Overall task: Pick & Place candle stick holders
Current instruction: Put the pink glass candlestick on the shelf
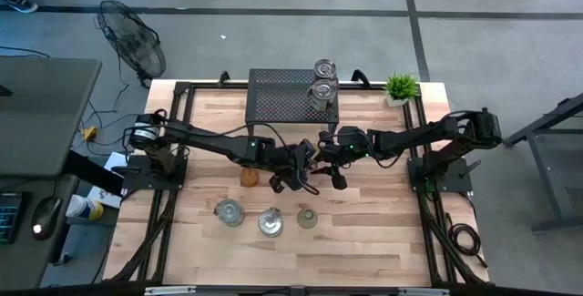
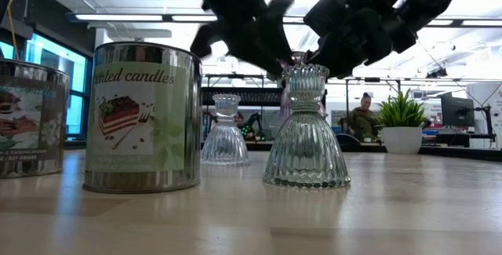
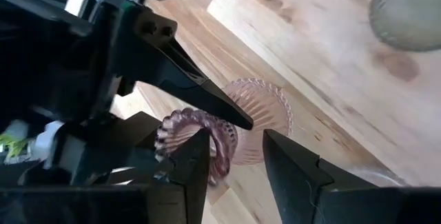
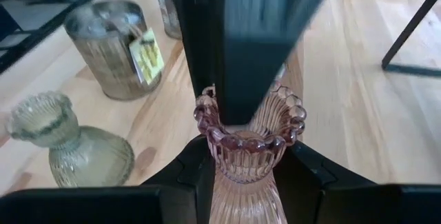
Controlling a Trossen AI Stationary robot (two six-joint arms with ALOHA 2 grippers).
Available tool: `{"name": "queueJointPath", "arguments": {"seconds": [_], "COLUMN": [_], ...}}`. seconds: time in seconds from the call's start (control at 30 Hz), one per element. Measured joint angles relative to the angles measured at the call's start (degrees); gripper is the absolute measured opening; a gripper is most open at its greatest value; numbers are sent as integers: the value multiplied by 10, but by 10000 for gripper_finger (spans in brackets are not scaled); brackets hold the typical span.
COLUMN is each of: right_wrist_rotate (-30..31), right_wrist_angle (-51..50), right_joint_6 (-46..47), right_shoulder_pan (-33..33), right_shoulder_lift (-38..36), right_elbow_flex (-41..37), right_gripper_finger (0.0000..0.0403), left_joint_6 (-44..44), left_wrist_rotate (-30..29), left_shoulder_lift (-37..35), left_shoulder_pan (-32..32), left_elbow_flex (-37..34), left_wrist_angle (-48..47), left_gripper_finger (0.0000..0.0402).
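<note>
A pinkish ribbed glass candle stick holder (image 4: 242, 138) hangs between both arms over the table's middle (image 1: 316, 167). My right gripper (image 4: 241, 165) is shut on it. My left gripper (image 3: 234, 148) comes from the left and stands open at the holder's beaded cup (image 3: 196, 138). One of its fingers (image 4: 238, 79) is at the cup's mouth and the other (image 3: 289, 165) is outside it. An amber holder (image 1: 250, 176) stands left of them. One more holder and two candle tins stand nearer the front edge. Two silvery tins (image 1: 323, 77) stand on the black mesh rack (image 1: 282, 100). My right gripper pinches the holder's narrow neck (image 4: 242, 172), just under the beaded cup, between its two fingers. The fingers (image 3: 207, 96) reach in from the table's right, slanting down, and lie across the neck. The holder is tilted and off the wood. My left gripper: I cannot tell whether it touches the cup.
A potted green plant (image 1: 400, 86) stands at the far right corner. In the right wrist view, a pale green holder (image 4: 69, 138) and a labelled silvery jar (image 4: 114, 48) stand close by. Seen level, a clear ribbed holder (image 2: 306, 129) and candle tins (image 2: 141, 114) line the near edge.
</note>
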Motion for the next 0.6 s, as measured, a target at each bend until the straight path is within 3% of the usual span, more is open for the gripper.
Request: {"name": "queueJointPath", "arguments": {"seconds": [0.4, 0.6], "right_wrist_rotate": [-1, -1], "right_wrist_angle": [-1, -1], "right_joint_6": [-2, -4], "right_shoulder_pan": [1, 1], "right_shoulder_lift": [0, 0], "right_elbow_flex": [-1, -1], "right_gripper_finger": [113, 113], "left_joint_6": [10, 11], "left_wrist_rotate": [-13, -14], "left_shoulder_lift": [14, 14], "left_shoulder_pan": [0, 0], "left_elbow_flex": [-1, -1], "left_wrist_angle": [24, 27], "left_gripper_finger": [124, 65]}}
